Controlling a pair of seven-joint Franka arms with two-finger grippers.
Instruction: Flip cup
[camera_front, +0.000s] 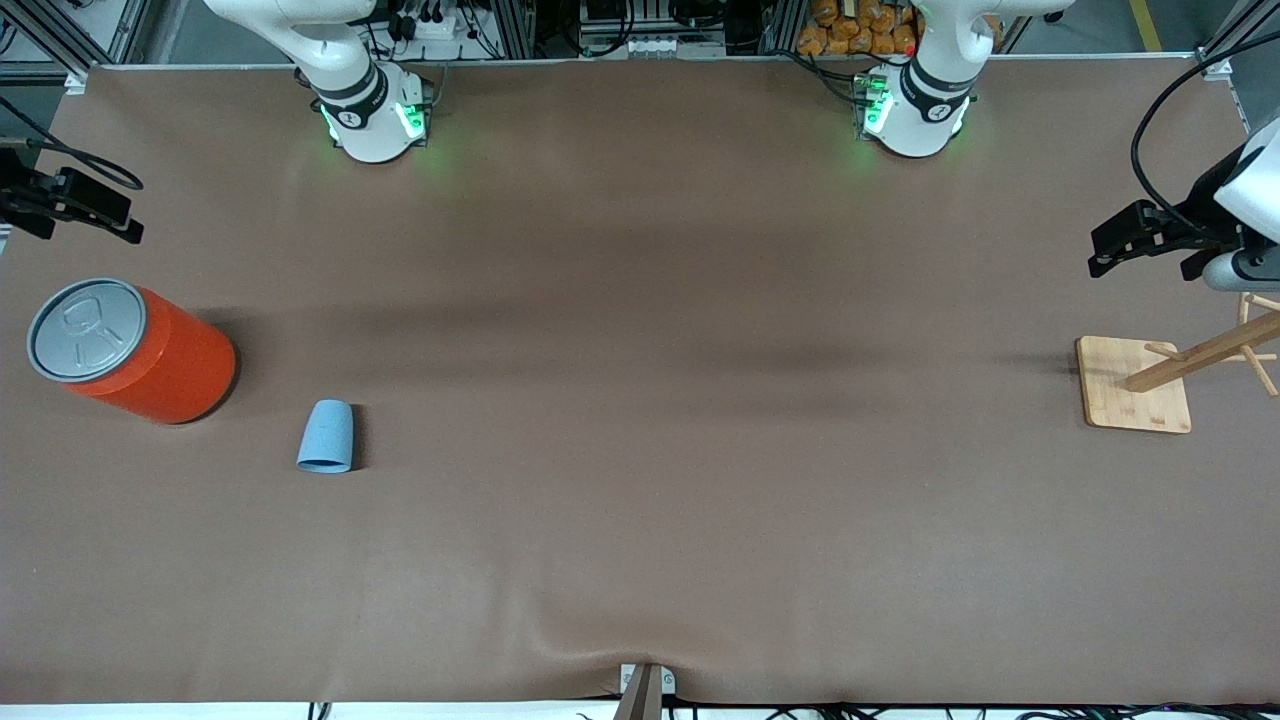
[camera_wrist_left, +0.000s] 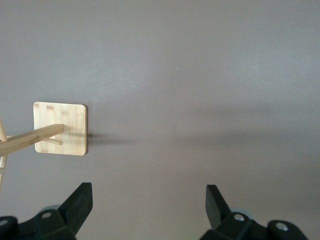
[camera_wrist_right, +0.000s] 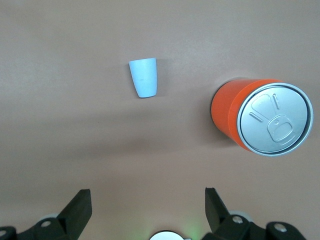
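The small light-blue cup (camera_front: 326, 436) appears to lie on its side on the brown table, its wide end toward the front camera, a little nearer that camera than the orange can. It also shows in the right wrist view (camera_wrist_right: 143, 77). My right gripper (camera_wrist_right: 148, 197) is open and empty, up in the air at the right arm's end of the table (camera_front: 75, 205), apart from the cup. My left gripper (camera_wrist_left: 149, 192) is open and empty, up in the air at the left arm's end (camera_front: 1140, 245), off to the side of a wooden rack.
A large orange can (camera_front: 135, 350) with a grey pull-tab lid stands beside the cup, toward the right arm's end; it also shows in the right wrist view (camera_wrist_right: 260, 117). A wooden peg rack on a square base (camera_front: 1135, 385) stands at the left arm's end, also in the left wrist view (camera_wrist_left: 60, 128).
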